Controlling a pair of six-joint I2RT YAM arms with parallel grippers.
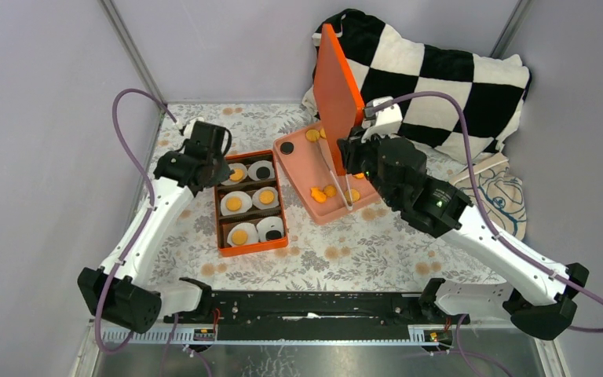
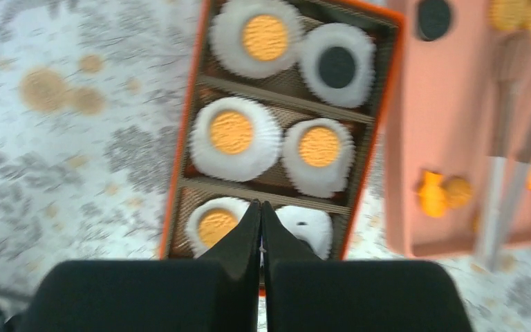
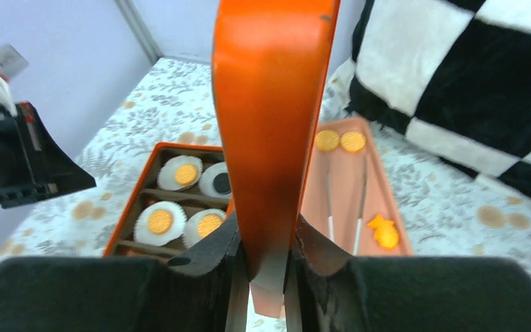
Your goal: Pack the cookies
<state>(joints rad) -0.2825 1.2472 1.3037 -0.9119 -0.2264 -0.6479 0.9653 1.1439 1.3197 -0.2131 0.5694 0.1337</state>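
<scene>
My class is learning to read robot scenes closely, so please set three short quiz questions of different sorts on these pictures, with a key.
1. True or false: the left gripper is holding a cookie.
2. What is the right gripper clamped on? A the tongs; B the upright orange lid; C a paper cup.
3. How many paper cups in the orange box hold a black cookie?
Key: 1 false, it is shut and empty above the box. 2 B. 3 two.
</scene>
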